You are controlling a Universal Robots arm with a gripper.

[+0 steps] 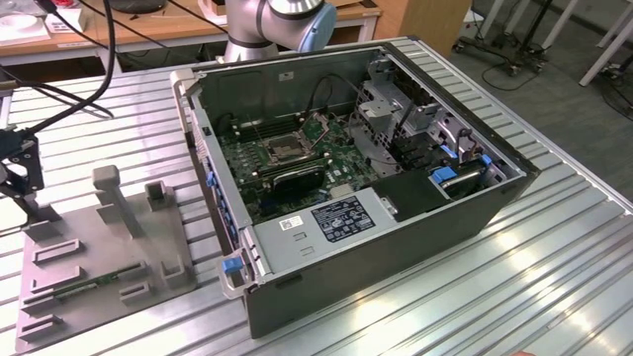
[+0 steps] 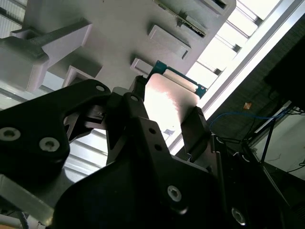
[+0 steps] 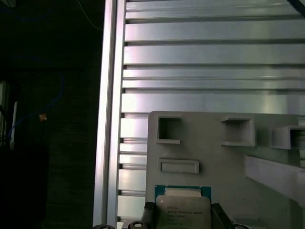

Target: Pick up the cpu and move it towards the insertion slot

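Note:
The cpu [image 2: 170, 98] is a pale metal square with a thin teal-green rim, seen in both wrist views [image 3: 183, 209]. My gripper [image 2: 167, 112] is shut on it, with one black finger [image 3: 148, 213] on each side. In the exterior view the gripper [image 1: 16, 174] hangs over the far end of the grey tray [image 1: 89, 222], at the exterior view's left. The insertion slot [image 1: 287, 151], a silver-framed square socket with a dark centre, sits on the green board inside the open computer case, well to the exterior view's right of the gripper.
The grey tray [image 3: 214, 143] has square recesses and upright posts [image 1: 109, 194], and a narrow green circuit strip [image 1: 95, 282] lies in it. The case's walls [image 1: 213, 185] ring the board. Cables and drive cages [image 1: 396, 122] crowd the case's right side. The table edge [image 3: 108, 119] runs close beside the tray.

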